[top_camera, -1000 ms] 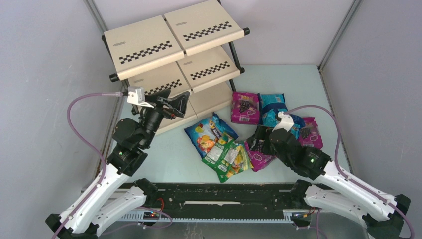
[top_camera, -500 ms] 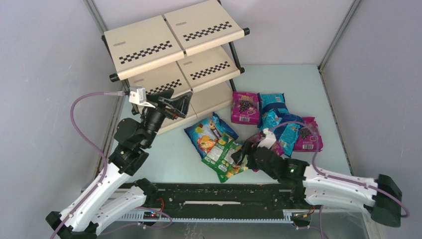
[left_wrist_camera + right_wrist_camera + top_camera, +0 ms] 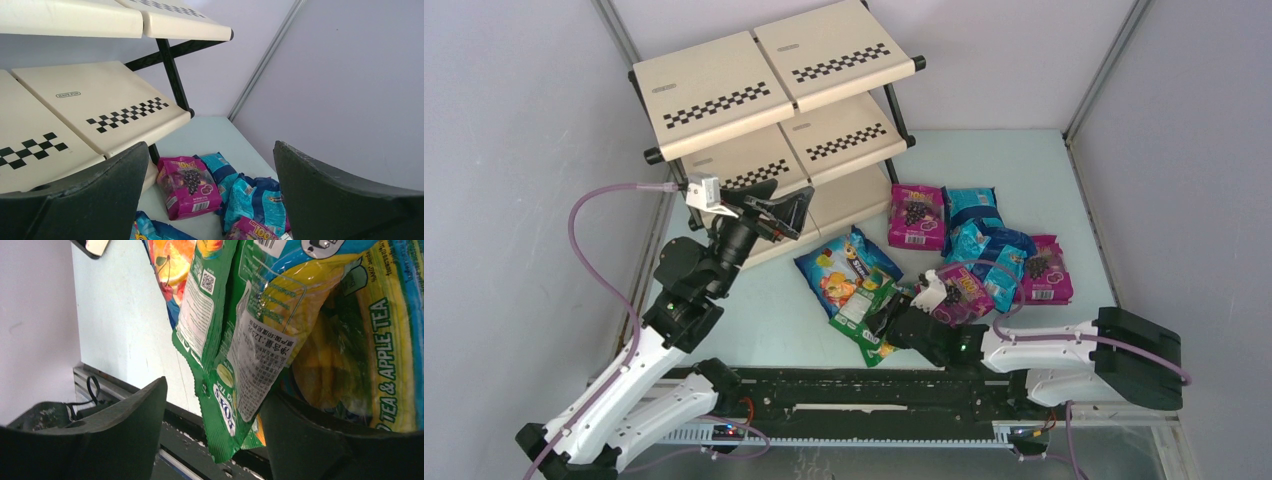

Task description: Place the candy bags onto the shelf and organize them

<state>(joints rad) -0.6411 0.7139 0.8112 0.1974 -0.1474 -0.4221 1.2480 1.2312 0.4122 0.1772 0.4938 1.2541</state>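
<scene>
The shelf [image 3: 774, 90] stands at the far left with its beige tiers bare; it also shows in the left wrist view [image 3: 100, 107]. The candy bags lie on the table: a blue one with orange fruit [image 3: 842, 268], green-yellow ones [image 3: 871, 312], magenta ones [image 3: 916, 216] [image 3: 964, 290] [image 3: 1046, 270] and teal-blue ones [image 3: 976, 222]. My left gripper [image 3: 781, 212] [image 3: 210, 150] is open and empty, held up beside the lower tiers. My right gripper [image 3: 886, 322] [image 3: 215, 400] is open, low at the table, with the edge of a green-yellow bag [image 3: 235, 390] between its jaws.
The black base rail [image 3: 864, 395] runs along the near edge just in front of the green-yellow bags. Grey walls close in the left, right and back. The right arm lies folded low along the near right of the table [image 3: 1064, 150].
My right arm has swung left and down, from the magenta and teal-blue bags to the green-yellow bags. A magenta bag it covered now shows. My left arm has hardly moved.
</scene>
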